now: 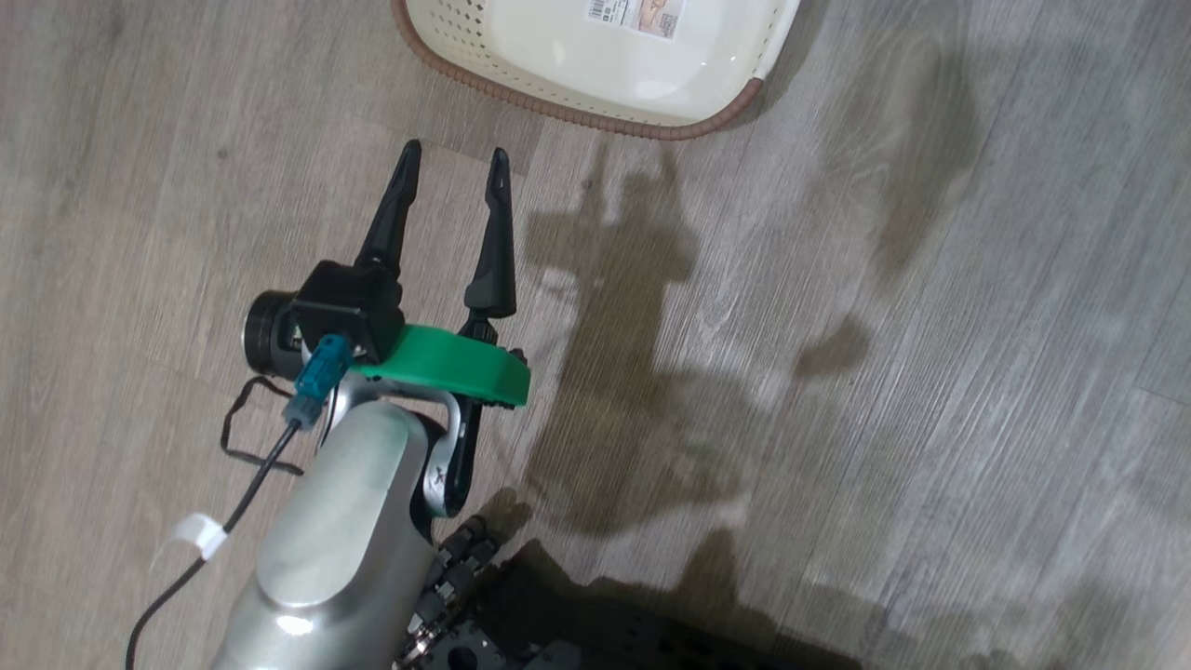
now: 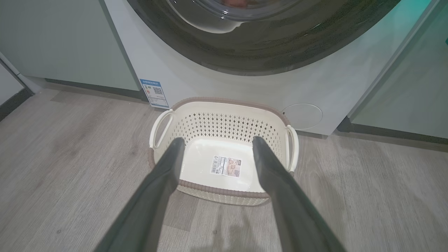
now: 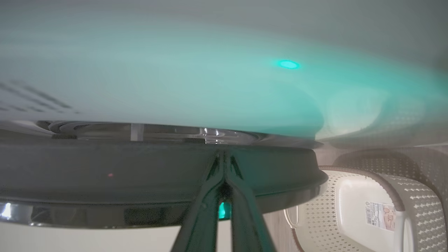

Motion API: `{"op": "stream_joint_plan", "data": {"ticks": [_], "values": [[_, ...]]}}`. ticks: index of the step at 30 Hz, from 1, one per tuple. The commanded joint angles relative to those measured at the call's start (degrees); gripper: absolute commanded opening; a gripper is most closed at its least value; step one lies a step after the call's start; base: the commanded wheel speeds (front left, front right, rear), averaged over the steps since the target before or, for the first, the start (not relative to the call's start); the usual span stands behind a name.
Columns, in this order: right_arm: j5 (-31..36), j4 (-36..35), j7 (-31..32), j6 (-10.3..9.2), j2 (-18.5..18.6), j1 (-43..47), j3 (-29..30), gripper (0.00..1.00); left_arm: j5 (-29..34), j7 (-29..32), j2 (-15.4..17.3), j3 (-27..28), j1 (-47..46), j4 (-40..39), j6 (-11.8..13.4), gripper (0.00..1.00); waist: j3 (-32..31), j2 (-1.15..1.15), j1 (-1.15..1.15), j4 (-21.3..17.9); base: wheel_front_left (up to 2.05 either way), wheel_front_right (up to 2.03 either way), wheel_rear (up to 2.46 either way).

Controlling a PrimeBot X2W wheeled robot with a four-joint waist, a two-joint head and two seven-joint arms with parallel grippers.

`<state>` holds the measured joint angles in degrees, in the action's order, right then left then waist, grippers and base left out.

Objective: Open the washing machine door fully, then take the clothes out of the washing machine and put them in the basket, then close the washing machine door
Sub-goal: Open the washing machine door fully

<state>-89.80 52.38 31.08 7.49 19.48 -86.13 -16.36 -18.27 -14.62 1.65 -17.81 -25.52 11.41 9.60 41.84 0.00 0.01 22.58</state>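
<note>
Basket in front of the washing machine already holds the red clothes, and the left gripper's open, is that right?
No: the basket is empty, just a label sticker on its base, as the left wrist view shows. It does stand before the washing machine, and the left gripper is open.

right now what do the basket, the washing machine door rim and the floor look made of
Basket: moulded cream plastic, slightly glossy, with punched holes. Washing machine door rim: glossy black, likely plastic; it shows reflections. Floor: matte grey wood-grain planks, perhaps laminate or vinyl.
</note>
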Motion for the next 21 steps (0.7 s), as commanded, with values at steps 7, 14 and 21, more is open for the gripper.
{"op": "stream_joint_plan", "data": {"ticks": [7, 14, 21], "values": [[-0.79, -1.95, 3.89, 0.00, -2.31, 2.35, -1.37, 0.00, 0.05, -0.38, 1.23, 2.76, 0.48, -1.09, 0.17, 1.00, -2.32, 0.00, -0.01, -0.44, 0.00, 0.00, 0.00], [-2.07, -3.38, 5.02, 0.00, -3.49, 8.33, -1.03, 0.00, 1.29, -0.38, 1.22, 4.31, 1.56, -0.31, -0.50, 1.00, -5.94, 0.00, -0.01, -1.06, 0.00, 0.00, 0.00], [-2.79, -4.45, 6.23, 0.00, -5.21, 14.31, -1.18, 0.00, 2.37, -0.38, 1.22, 5.34, 2.94, 0.29, -1.05, 1.00, -9.74, 0.00, -0.01, -1.46, 0.00, 0.00, 0.00]]}}
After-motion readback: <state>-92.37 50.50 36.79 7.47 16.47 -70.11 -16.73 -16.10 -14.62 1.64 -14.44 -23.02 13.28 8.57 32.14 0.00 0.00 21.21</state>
